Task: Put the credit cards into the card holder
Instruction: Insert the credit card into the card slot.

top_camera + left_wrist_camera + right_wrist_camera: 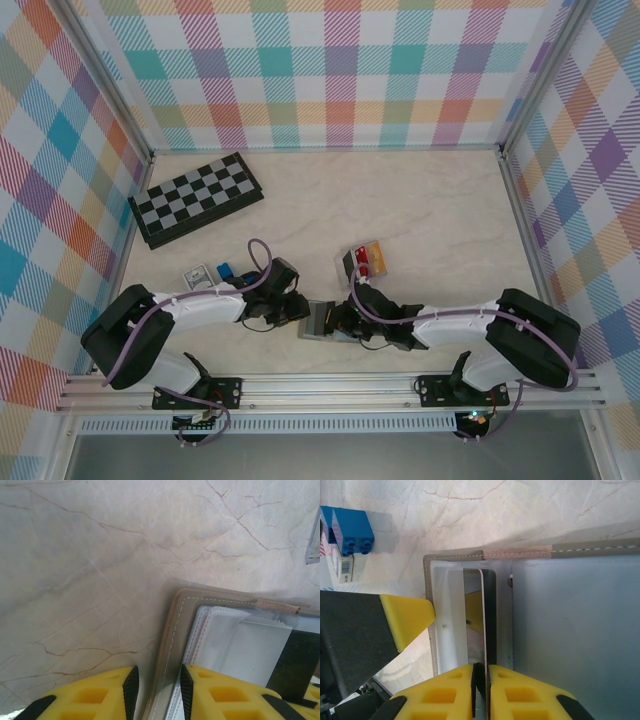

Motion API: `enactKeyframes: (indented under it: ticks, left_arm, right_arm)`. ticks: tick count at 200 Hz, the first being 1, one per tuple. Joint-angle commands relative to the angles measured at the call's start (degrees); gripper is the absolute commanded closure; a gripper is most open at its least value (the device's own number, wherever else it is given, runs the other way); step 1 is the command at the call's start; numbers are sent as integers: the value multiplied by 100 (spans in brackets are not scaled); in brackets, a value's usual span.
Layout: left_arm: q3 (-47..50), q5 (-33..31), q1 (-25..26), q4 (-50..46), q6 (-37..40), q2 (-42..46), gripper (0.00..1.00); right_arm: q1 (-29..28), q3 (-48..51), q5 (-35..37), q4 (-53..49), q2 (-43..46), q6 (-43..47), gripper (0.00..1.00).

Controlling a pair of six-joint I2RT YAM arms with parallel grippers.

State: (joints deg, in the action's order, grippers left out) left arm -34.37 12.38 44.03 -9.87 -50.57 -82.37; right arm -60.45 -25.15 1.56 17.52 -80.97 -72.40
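Pastel plaid walls [340, 70]; pale marble tabletop [420, 200]; aluminium frame rails [330, 385].

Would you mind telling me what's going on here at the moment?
Two robot arms are loading cards into a holder. The right gripper pinches one card on edge at a clear pocket of the open holder, seemingly partway in. The left gripper straddles the holder's side edge, apparently steadying it; whether it clamps is unclear. More cards, red and orange, are in a clear plastic box just beyond.
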Motion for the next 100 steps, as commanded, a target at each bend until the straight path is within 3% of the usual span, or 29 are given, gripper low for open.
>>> enactKeyframes:
  ticks: [1,47,100]
  left_arm:
    - [159,244,267,440,-81,-204,68]
    - [154,183,264,373,-52,-168,69]
    - [159,204,270,375,-37,-149,69]
  right_arm:
    - [-44,-272,-205,-215,-213,174,83]
    - [-42,-398,131,-1400,244,189,66]
    - [-15,-593,14,-1535,86,350,72]
